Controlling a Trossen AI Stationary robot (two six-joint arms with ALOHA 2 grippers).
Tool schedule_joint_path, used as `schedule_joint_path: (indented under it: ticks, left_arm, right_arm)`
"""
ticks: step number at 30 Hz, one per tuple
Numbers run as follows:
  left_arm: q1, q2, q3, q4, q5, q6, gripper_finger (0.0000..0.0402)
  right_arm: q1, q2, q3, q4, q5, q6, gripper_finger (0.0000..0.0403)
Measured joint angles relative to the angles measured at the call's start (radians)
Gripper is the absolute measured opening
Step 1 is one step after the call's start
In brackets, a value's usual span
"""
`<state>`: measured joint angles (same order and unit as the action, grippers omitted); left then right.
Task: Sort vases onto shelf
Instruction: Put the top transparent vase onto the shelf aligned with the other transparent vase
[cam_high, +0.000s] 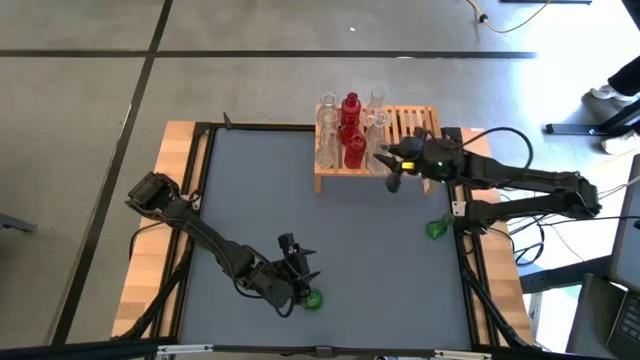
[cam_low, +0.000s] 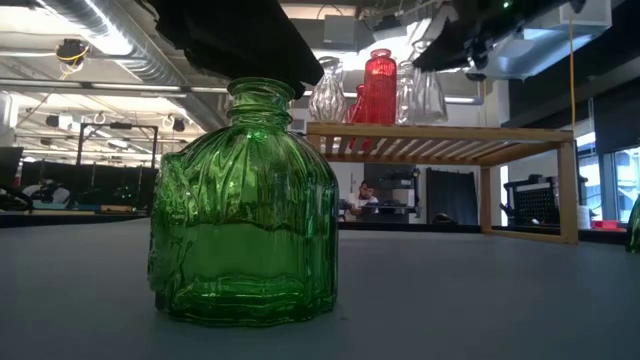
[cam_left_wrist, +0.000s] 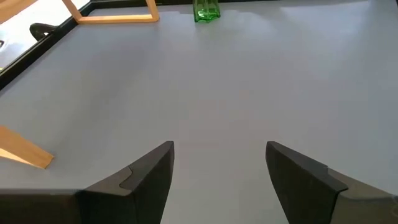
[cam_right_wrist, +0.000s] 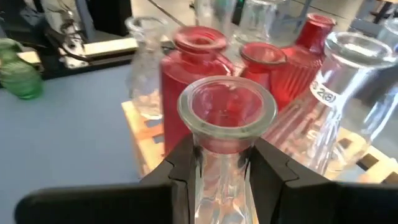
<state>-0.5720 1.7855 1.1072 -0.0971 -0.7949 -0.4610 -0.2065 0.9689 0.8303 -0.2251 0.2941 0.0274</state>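
The shelf (cam_high: 415, 125) stands at the table's far edge. It carries red vases (cam_high: 351, 108) and clear vases (cam_high: 327, 140), all upright on their bases. My right gripper (cam_high: 392, 168) is at the shelf's near edge, shut on a clear vase (cam_right_wrist: 227, 106). One green vase (cam_high: 314, 298) stands on the table near the near edge, large in the low view (cam_low: 245, 200). My left gripper (cam_high: 305, 278) is open just beside it, and nothing lies between its fingers (cam_left_wrist: 221, 168). A second green vase (cam_high: 437, 228) stands near the table's right edge. My right gripper pinches the clear vase by its narrow neck (cam_right_wrist: 222, 168), just under the flared rim, with one finger (cam_right_wrist: 183, 168) on each side. It comes from the table's right, slanting down. The vase stands upright at the shelf's near edge; I cannot tell whether its base rests on the slats.
The red and clear vases crowd the shelf's left half right beside the held one (cam_right_wrist: 193, 68). The slats on its right half (cam_high: 420, 118) are bare. The grey mat between the two arms (cam_high: 300, 200) is open. Black frame rails (cam_high: 205, 140) border the mat.
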Motion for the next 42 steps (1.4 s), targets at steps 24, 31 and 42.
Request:
schedule_joint_path:
  ticks: [24,31,42]
  left_arm:
    - [0.002,0.0,0.0,-0.019,0.0,-0.008,0.0248]
    - [0.002,0.0,0.0,-0.019,0.006,-0.009,0.0248]
    - [0.002,0.0,0.0,-0.019,0.023,-0.011,0.0248]
  right_arm:
    - [-0.017,0.095,0.002,0.083,0.054,-0.01,0.0088]
    - [-0.016,0.096,0.0,0.092,0.053,-0.019,0.013]
    - [-0.016,0.072,0.038,0.048,0.061,-0.041,0.0198]
